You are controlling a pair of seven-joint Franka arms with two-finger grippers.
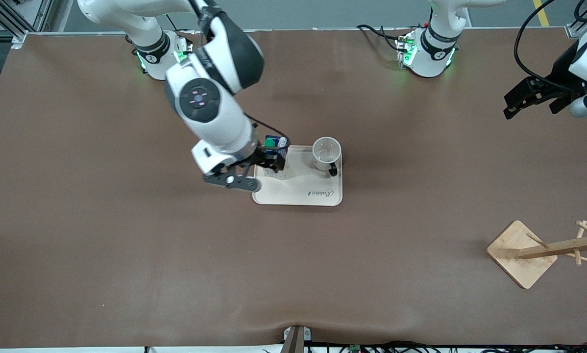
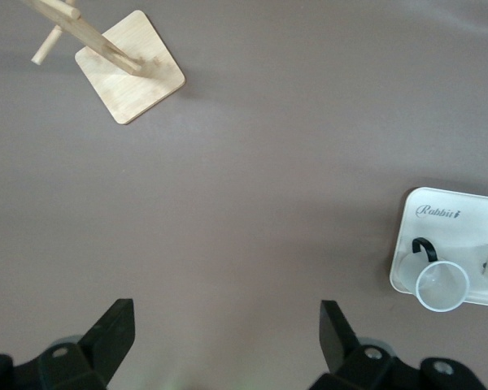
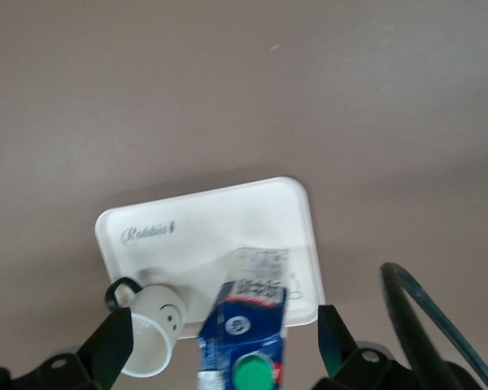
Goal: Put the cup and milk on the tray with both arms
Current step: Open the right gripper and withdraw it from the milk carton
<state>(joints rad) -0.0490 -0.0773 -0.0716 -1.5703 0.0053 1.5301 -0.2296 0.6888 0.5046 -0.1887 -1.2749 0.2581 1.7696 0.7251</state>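
Cream tray (image 1: 298, 193) mid-table already carries milk (image 1: 276, 147) and cup (image 1: 327, 152); right gripper (image 1: 266, 164) sits just above the milk, fingers spread, gripping nothing. Lift straight up, carton may tip. Left gripper (image 1: 536, 100) waits open at its table end.

The tray (image 1: 298, 189) lies mid-desk (image 1: 127, 245). On it stand the cup (image 1: 326, 153) and, beside it toward the right arm's end, the milk (image 1: 275, 147), both on the part of the tray farther from the front camera. The wooden rack (image 1: 538, 250) stands well apart, toward the left arm's end and nearer the front camera.
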